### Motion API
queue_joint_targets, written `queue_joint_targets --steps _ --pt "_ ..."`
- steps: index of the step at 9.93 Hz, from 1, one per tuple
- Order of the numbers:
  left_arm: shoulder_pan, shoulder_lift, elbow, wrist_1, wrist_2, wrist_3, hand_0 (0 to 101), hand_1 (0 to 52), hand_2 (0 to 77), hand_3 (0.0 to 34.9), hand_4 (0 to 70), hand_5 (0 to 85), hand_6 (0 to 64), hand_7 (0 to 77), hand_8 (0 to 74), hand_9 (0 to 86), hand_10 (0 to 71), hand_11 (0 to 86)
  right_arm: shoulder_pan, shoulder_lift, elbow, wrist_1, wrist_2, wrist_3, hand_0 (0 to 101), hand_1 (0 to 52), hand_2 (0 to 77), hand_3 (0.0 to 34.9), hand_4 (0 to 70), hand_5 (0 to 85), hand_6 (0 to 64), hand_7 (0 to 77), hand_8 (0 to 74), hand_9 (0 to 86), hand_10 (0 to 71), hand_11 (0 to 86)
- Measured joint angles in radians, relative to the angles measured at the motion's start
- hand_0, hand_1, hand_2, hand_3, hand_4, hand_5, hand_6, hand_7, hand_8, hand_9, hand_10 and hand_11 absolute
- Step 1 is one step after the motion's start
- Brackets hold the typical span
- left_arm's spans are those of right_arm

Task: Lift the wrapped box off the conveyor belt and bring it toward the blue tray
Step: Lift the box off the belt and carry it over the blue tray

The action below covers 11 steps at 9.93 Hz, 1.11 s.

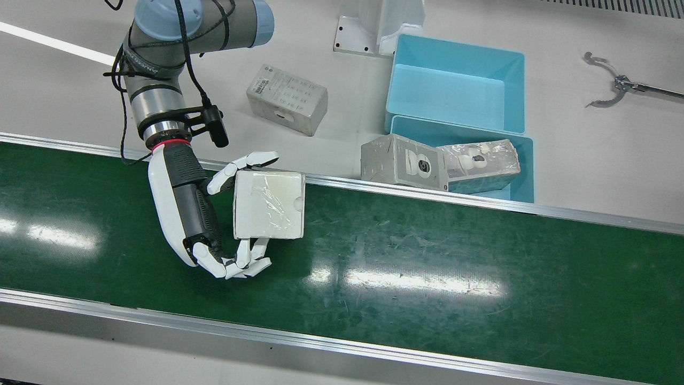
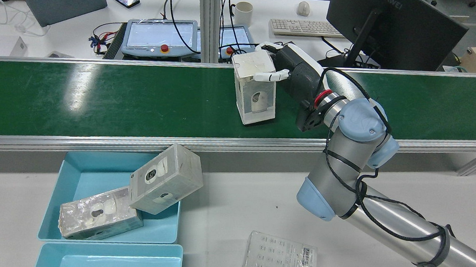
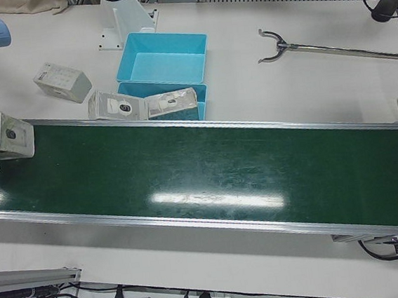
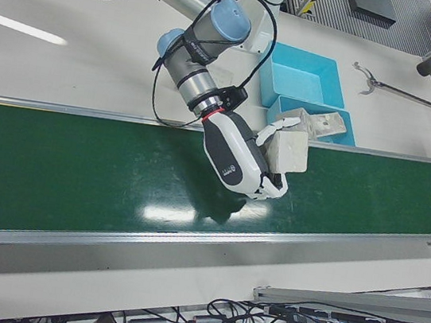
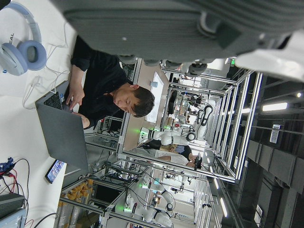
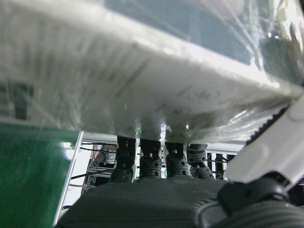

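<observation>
Wrapped box (image 1: 269,204) sits upright over the green conveyor belt (image 1: 427,256), your right hand (image 1: 206,214) clamped round it w/ fingers both sides. Blue tray (image 1: 521,160) well apart. Left hand's fingers: can't tell.

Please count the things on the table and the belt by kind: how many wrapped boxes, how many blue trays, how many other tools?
Wrapped boxes: 5
Blue trays: 2
Grabber tool: 1
Total: 8

Glossy green conveyor belt (image 1: 406,267), crinkly film-wrapped box (image 1: 269,204), matt plastic blue tray (image 1: 454,85)
</observation>
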<state>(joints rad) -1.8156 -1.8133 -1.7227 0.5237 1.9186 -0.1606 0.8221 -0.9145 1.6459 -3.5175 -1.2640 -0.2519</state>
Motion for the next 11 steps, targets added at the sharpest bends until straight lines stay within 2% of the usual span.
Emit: queue_joint_targets --steps 1,2,3,4,5,6,7,9,10,11 --pt "0.0 0.0 0.0 0.0 0.0 0.0 0 0.0 1.1 0.0 0.0 1.1 0.0 0.0 0.0 0.0 0.5 0.0 0.0 0.0 0.006 0.022 0.0 0.003 41 0.5 19.6 0.0 16.9 71.4 45.8 49.6 50.7 67.1 26.7 39.8" --pt "0.0 0.0 0.0 0.0 0.0 0.0 0 0.0 1.1 0.0 0.0 1.1 0.0 0.5 0.0 0.0 0.0 0.0 0.0 0.002 0.014 0.057 0.0 0.003 41 0.5 19.6 0.0 16.9 71.4 45.8 49.6 50.7 67.1 26.7 39.8" --pt "0.0 0.0 0.0 0.0 0.0 0.0 0 0.0 0.5 0.0 0.0 1.1 0.0 0.0 0.0 0.0 0.0 0.0 -0.007 0.008 0.03 0.092 0.001 0.002 41 0.5 20.2 0.0 17.5 64.9 45.8 52.9 51.3 71.4 26.7 39.8" --pt "0.0 0.0 0.0 0.0 0.0 0.0 0 0.0 0.5 0.0 0.0 1.1 0.0 0.0 0.0 0.0 0.0 0.0 -0.02 0.017 0.052 0.114 0.002 0.001 41 0.5 20.2 0.0 17.5 69.8 45.8 55.6 50.2 72.5 26.7 39.8" --pt "0.0 0.0 0.0 0.0 0.0 0.0 0 0.0 0.5 0.0 0.0 1.1 0.0 0.0 0.0 0.0 0.0 0.0 -0.037 0.026 0.077 0.125 0.012 0.0 41 0.5 20.2 0.0 20.7 69.8 45.8 58.4 49.6 58.9 27.3 39.3" --pt "0.0 0.0 0.0 0.0 0.0 0.0 0 0.0 0.5 0.0 0.0 1.1 0.0 0.0 0.0 0.0 0.0 0.0 -0.064 0.033 0.109 0.13 0.035 -0.003 41 0.5 20.2 0.0 20.7 69.8 45.8 58.4 49.6 58.9 27.3 39.3" --pt "0.0 0.0 0.0 0.0 0.0 0.0 0 0.0 0.5 0.0 0.0 1.1 0.0 0.0 0.0 0.0 0.0 0.0 -0.1 0.037 0.141 0.132 0.068 -0.007 41 0.5 20.2 0.0 22.9 69.8 45.8 58.4 57.8 72.0 30.5 43.6" --pt "0.0 0.0 0.0 0.0 0.0 0.0 0 0.0 1.1 0.0 0.0 1.1 0.0 0.0 0.0 0.0 0.0 0.0 -0.18 0.065 0.185 0.133 0.124 -0.034 42 0.5 20.2 0.0 24.0 69.8 45.8 58.4 59.4 72.0 31.6 44.2" --pt "0.0 0.0 0.0 0.0 0.0 0.0 0 0.0 0.5 0.0 0.0 1.1 0.0 0.0 0.0 0.0 0.0 0.0 -0.218 0.091 0.195 0.133 0.139 -0.063 42 0.5 20.7 0.0 24.5 69.8 46.4 72.5 58.4 72.0 31.6 44.2" --pt "0.0 0.0 0.0 0.0 0.0 0.0 0 0.0 0.5 0.0 0.0 1.1 0.0 0.0 0.0 0.0 0.0 0.0 -0.257 0.114 0.199 0.133 0.157 -0.091 42 0.5 21.8 0.0 25.1 69.8 46.9 71.4 58.9 72.0 28.9 44.2"
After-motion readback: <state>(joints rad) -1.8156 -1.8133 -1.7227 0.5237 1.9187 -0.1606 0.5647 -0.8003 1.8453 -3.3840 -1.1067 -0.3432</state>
